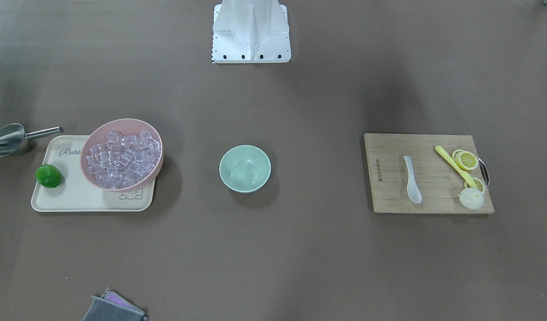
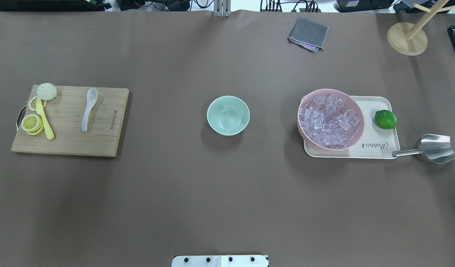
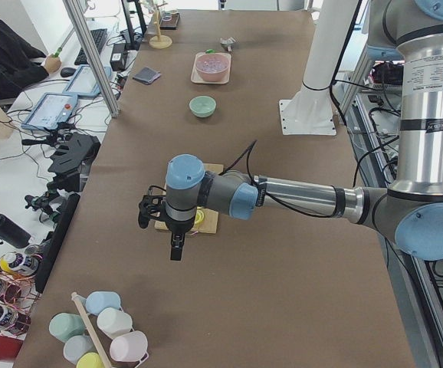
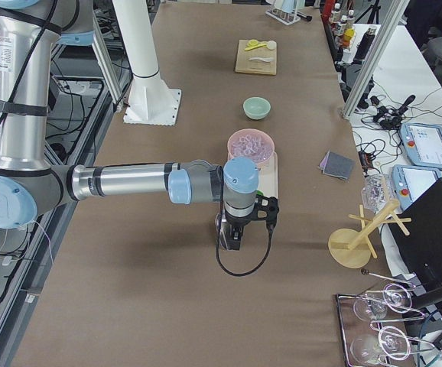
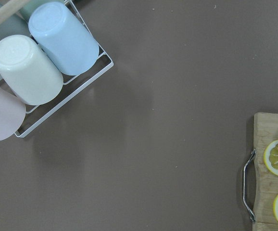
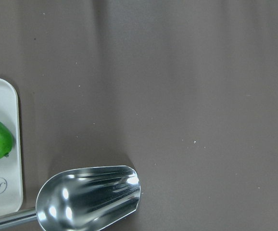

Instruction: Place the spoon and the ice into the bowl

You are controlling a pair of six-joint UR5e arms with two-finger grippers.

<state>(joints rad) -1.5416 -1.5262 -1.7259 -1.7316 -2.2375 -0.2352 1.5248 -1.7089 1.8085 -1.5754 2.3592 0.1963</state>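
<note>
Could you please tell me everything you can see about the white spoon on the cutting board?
The spoon is small, white, slightly translucent, plastic-looking, with an oval scoop and a short flat handle. It lies on the wooden cutting board, scoop end away from the robot, apart from the yellow utensil. Nothing grips it.

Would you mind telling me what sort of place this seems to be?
Probably a robotics lab staged as a kitchen: a robot arm, a control tablet, and a cutting board with lemon slices.
</note>
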